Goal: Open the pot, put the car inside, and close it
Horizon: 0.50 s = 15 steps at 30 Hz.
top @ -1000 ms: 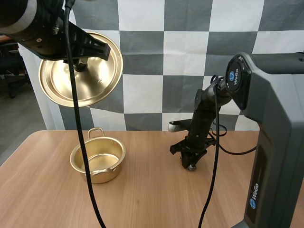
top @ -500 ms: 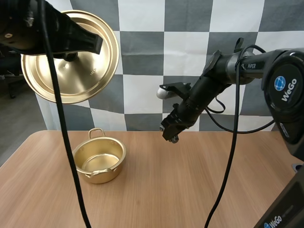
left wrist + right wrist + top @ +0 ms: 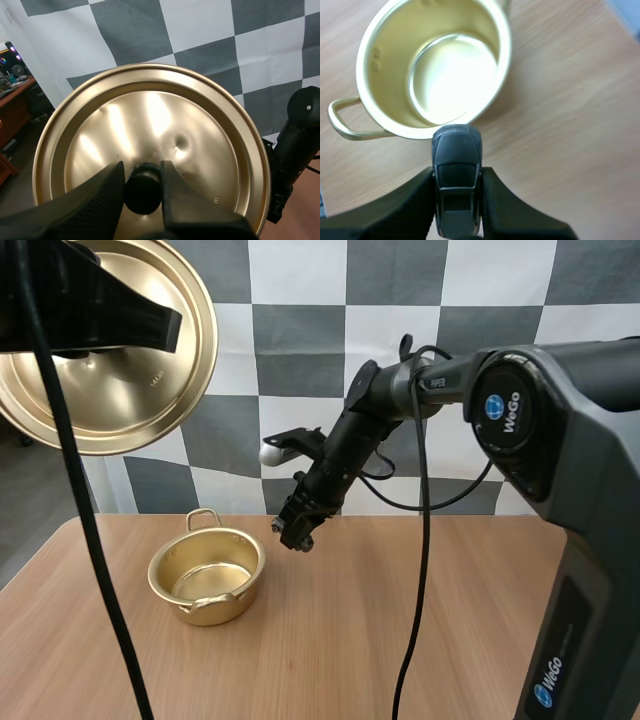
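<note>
The gold pot (image 3: 206, 578) stands open and empty on the table at the left; the right wrist view looks down into its bare inside (image 3: 451, 80). My left gripper (image 3: 142, 187) is shut on the black knob of the gold lid (image 3: 150, 145) and holds that lid (image 3: 100, 360) high at the upper left, tilted. My right gripper (image 3: 297, 532) hangs in the air just right of the pot, shut on a small dark grey toy car (image 3: 456, 177). The car (image 3: 298, 537) sits lengthwise between the fingers, its nose toward the pot's rim.
The wooden table (image 3: 400, 640) stretches out in front and to the right of the pot. My right arm (image 3: 380, 410) reaches in from the right above the table. Its dark links (image 3: 295, 145) appear past the lid's edge.
My right gripper has lifted the car off the table and carried it left to beside the pot. The left arm has moved the lid further up and left.
</note>
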Each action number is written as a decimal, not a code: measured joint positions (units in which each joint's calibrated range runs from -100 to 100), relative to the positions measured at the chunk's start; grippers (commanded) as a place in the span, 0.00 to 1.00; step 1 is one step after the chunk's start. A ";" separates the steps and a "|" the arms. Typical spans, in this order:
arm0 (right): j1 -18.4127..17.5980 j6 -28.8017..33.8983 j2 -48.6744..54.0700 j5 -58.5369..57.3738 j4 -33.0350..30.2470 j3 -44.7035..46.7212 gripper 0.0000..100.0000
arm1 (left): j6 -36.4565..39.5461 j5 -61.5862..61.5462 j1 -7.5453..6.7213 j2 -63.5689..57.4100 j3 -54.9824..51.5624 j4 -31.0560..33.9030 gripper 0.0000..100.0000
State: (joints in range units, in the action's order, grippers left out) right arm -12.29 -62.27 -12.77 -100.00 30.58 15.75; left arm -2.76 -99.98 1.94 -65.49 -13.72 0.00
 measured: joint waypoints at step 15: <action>-5.52 0.70 -8.92 0.00 -0.15 -12.08 0.00 | 0.40 0.00 0.00 -2.47 0.00 0.00 0.16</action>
State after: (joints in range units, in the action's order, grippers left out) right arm -17.81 -61.57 -21.69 -100.00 30.42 3.67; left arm -2.36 -99.98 1.94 -67.96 -13.72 0.00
